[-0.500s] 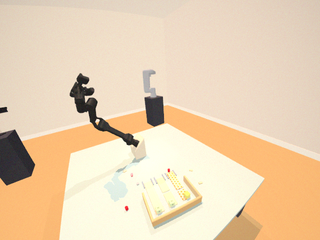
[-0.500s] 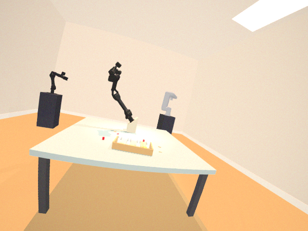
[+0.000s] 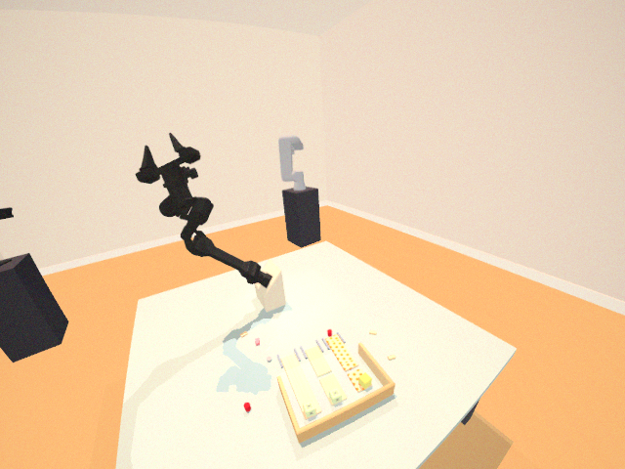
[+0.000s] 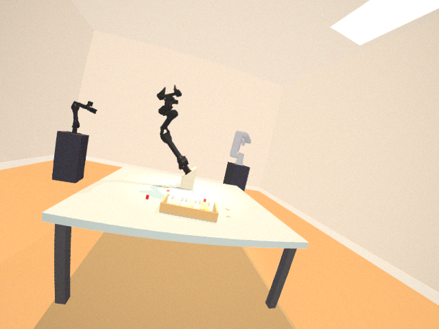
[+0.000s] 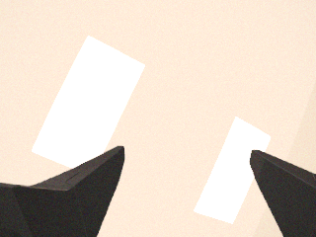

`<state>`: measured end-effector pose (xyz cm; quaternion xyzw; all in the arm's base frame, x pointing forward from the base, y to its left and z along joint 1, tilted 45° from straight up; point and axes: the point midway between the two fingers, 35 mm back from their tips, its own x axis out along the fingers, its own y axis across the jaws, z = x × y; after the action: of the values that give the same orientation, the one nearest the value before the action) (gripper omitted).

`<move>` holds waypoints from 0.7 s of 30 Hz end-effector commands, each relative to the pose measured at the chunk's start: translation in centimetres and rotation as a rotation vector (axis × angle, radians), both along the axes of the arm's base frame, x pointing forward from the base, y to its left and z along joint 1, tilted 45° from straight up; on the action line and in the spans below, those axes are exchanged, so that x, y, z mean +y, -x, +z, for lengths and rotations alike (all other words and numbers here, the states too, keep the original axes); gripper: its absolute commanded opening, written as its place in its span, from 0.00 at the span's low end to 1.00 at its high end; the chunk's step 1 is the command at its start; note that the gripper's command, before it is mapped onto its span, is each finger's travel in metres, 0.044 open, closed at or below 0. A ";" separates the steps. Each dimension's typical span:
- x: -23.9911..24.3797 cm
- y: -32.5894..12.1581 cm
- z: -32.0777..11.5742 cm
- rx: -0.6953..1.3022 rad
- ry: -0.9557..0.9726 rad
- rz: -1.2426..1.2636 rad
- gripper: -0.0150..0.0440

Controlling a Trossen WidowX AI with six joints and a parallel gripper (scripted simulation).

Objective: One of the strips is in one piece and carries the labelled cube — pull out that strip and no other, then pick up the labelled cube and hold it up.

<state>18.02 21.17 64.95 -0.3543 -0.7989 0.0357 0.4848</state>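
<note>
While the black arm (image 3: 222, 256) (image 4: 173, 147) stretches up high above the table (image 3: 201, 322) (image 4: 116, 212), its gripper (image 3: 158, 141) (image 4: 169, 87) (image 5: 187, 154) points upward, with the jaws released and nothing between them. In the top view, the wooden tray (image 3: 348, 411) (image 4: 187, 211) stands at the near side, and three strips lie in it. The left strip (image 3: 299, 381) is in one piece and carries a pale cube with a mark (image 3: 310, 409) at its near end. The middle strip (image 3: 317, 360) and the dotted strip (image 3: 341, 352) are each in two pieces.

On the table, the tray wall (image 3: 348, 409) (image 4: 188, 212) looks like smooth, pale wood. The arm (image 3: 225, 256) (image 4: 174, 149) behind the gripper looks like dark, matt plastic to you.
</note>
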 end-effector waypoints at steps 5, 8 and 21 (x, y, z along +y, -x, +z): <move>0.8 -10.2 -5.0 0.524 -0.052 0.013 0.93; 0.6 -13.8 -7.9 0.705 -0.082 -0.019 0.93; -3.0 -24.7 -25.9 1.430 -0.285 -0.259 0.93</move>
<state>40.95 19.56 44.18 -0.2773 -0.3256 0.1132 0.8968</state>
